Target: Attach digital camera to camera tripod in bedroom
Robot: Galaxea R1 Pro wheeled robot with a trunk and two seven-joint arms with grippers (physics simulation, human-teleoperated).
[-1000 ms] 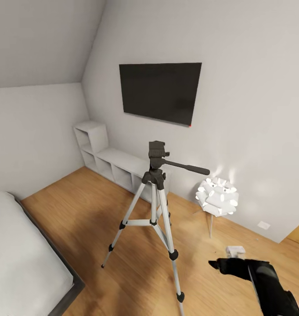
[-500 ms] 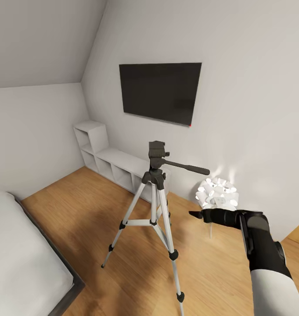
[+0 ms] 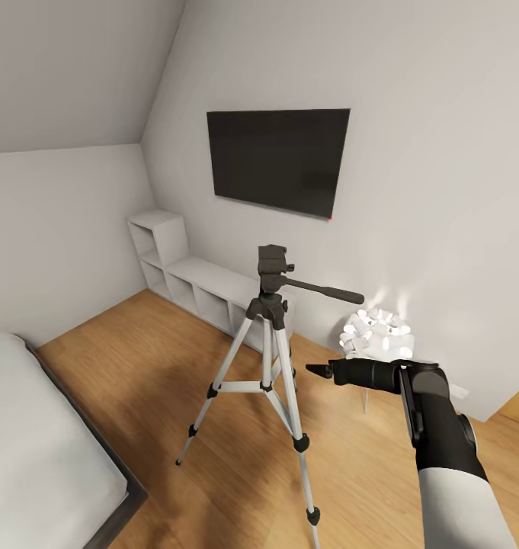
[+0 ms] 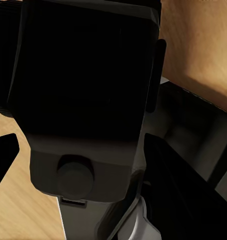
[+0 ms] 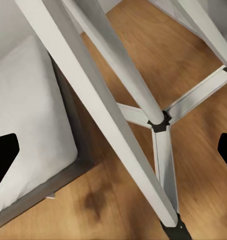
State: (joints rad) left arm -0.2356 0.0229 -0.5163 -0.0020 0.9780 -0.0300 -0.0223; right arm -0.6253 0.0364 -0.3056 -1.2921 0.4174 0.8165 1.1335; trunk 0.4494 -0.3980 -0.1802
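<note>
My right tool beside the tripod

My right tool (image 3: pixel 314 370) spreads wide, holding nothing, just right of the silver three-legged camera tripod (image 3: pixel 268 358); my left tool's state I cannot tell.

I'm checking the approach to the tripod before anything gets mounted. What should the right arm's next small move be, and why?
Probably raise the right gripper toward the black head of the camera tripod. It hangs open and empty beside the silver legs, well below the head, and the right wrist view looks at the leg brace and bed.
</note>
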